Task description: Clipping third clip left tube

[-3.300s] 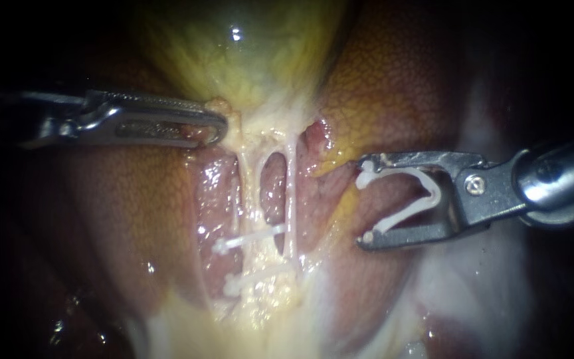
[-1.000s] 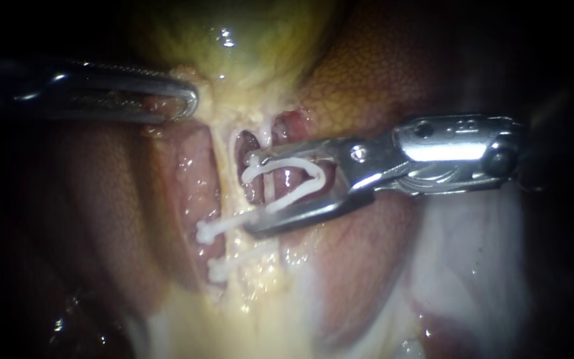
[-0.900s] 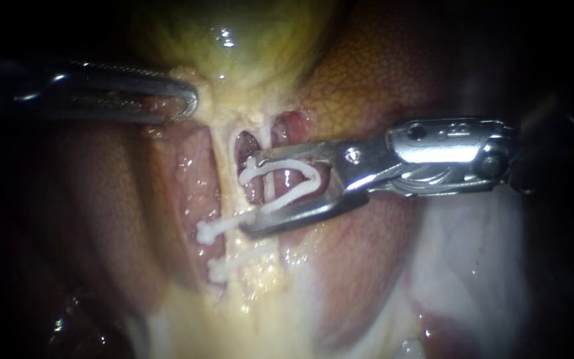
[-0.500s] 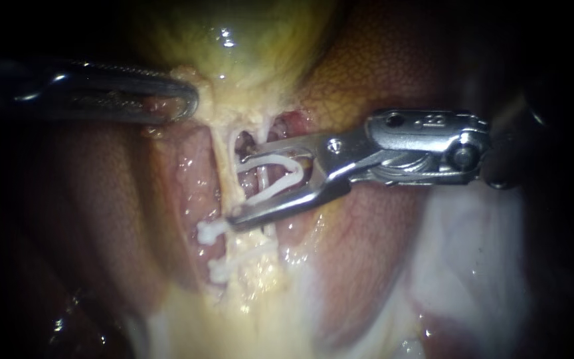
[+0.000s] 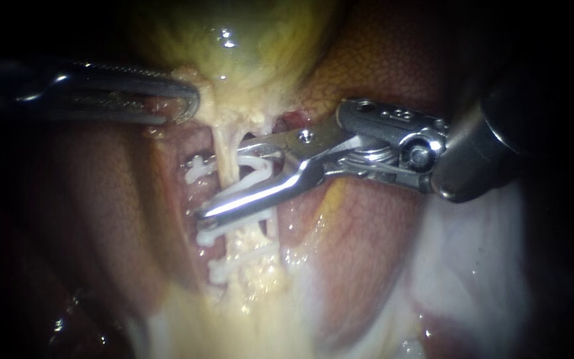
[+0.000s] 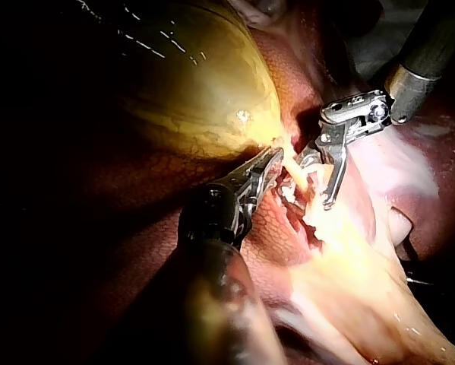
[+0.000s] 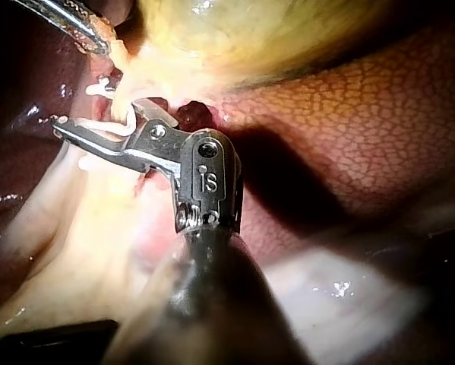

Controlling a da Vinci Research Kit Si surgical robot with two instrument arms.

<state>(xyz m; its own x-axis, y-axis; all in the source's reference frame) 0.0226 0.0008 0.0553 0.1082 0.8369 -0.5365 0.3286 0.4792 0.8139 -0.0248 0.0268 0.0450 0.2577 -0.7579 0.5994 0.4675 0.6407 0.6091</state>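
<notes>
My left instrument reaches in with its jaws closed on the pale tissue at the neck of the gallbladder, which swells yellow-green just beyond their tip. In the left wrist view, these jaws pinch that strand right where the gallbladder narrows.

The left tube runs away from those jaws as a pale cord, straight into the mouth of my right instrument. The right instrument's jaws stand moderately apart and hold the loaded clip, one white leg lying along each jaw. The left tube sits between the two legs. Both jaw tips reach past it, and the clip's free end pokes out on the far side. I cannot tell whether the legs press on the tube yet.

Just outside the lower jaw, almost touching its tip, the nearer placed clip lies across the same tube. The farther placed clip sits a little beyond it, and the two are clearly apart. Beside the lower jaw, on the shaft side of the left tube, a thin pale strand shows, the right tube.

In the right wrist view, the long jaw runs across the front of the tube while the other jaw is mostly hidden behind it. The mottled orange-brown liver lies behind the right instrument's wrist.
</notes>
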